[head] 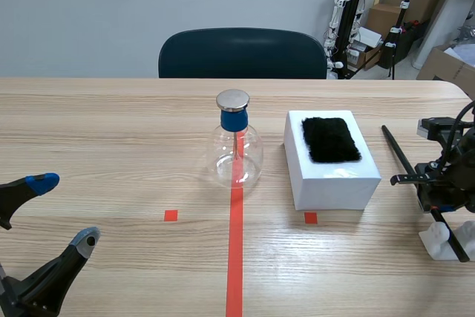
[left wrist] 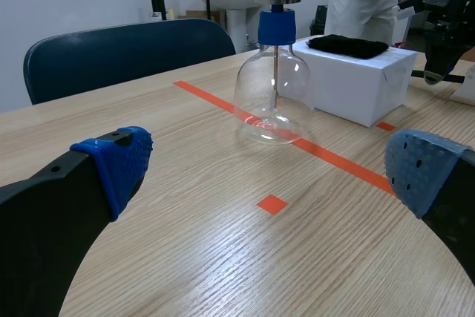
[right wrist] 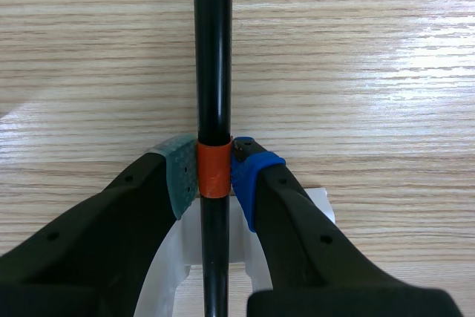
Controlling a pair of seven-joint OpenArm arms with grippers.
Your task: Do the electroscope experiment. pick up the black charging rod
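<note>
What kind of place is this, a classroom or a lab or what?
Probably a robotics lab or workroom: a glass electroscope stands on a tape-marked wooden table, the right gripper grips a black charging rod, and cardboard boxes and equipment stands crowd the back corner.

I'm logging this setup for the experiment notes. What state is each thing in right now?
black charging rod: clamped at its orange band, lying across the white stand; whether lifted, cannot tell.
right claw: shut on the rod.
left claw: open, empty.
electroscope flask: upright, blue cap and metal disc on.
white box: closed, black fur pad lying flat on top.
</note>
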